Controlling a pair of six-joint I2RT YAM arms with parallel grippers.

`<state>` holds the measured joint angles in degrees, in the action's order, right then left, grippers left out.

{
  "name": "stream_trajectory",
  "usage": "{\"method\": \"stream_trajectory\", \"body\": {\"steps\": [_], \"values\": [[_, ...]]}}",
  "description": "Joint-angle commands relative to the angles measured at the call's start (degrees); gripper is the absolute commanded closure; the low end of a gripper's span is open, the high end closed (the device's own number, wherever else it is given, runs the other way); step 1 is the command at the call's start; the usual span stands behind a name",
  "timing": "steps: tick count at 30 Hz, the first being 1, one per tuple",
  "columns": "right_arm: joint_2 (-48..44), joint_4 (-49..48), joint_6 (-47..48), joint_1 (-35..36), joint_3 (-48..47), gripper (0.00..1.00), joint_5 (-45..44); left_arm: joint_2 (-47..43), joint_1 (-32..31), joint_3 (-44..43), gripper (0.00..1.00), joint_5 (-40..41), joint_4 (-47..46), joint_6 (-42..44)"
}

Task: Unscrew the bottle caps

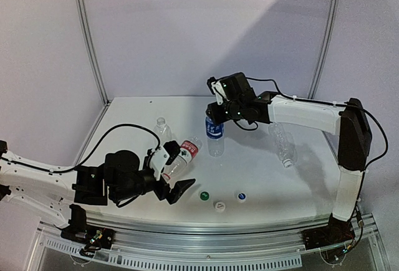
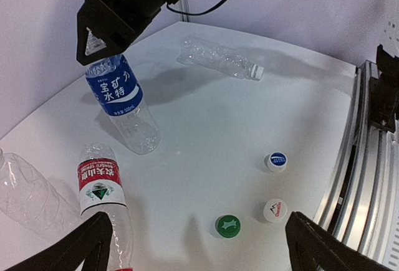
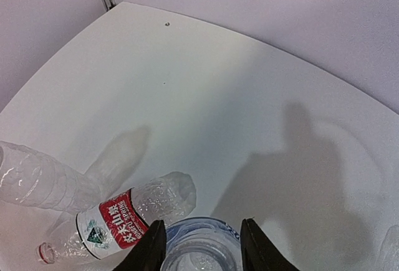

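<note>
One blue-label bottle (image 2: 121, 106) stood upright directly beneath right tool (image 3: 201, 243), top between fingers (image 3: 153, 246); clamp unclear. Left tool (image 2: 199, 246) spread wide.

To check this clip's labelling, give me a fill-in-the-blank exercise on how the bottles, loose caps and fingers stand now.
1. The blue-label bottle stands ___ beneath the right gripper.
2. The red-label bottle lies on its ___.
3. Of the three loose caps, the ___ one lies between the green cap and the blue cap.
4. The left gripper has its fingers wide ___.
Missing words: upright; side; white; open.
</note>
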<state>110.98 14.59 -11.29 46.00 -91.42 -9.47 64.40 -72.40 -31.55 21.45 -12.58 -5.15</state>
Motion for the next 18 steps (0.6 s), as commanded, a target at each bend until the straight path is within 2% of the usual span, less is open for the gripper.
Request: {"method": "stream_trajectory", "body": {"steps": [1,9,18], "values": [[0.3,0.8,-0.3,-0.5,-1.1,0.56,0.7,0.3,0.5,0.0,0.01,-0.6,0.3,0.3],[-1.1,1.0,-0.8,-0.5,-1.0,0.48,1.5,0.8,0.5,0.0,0.01,-0.6,0.3,0.3],[-1.9,1.1,-0.6,-0.5,-0.6,0.43,1.1,0.6,0.5,0.0,0.01,-0.8,0.3,0.3]]}}
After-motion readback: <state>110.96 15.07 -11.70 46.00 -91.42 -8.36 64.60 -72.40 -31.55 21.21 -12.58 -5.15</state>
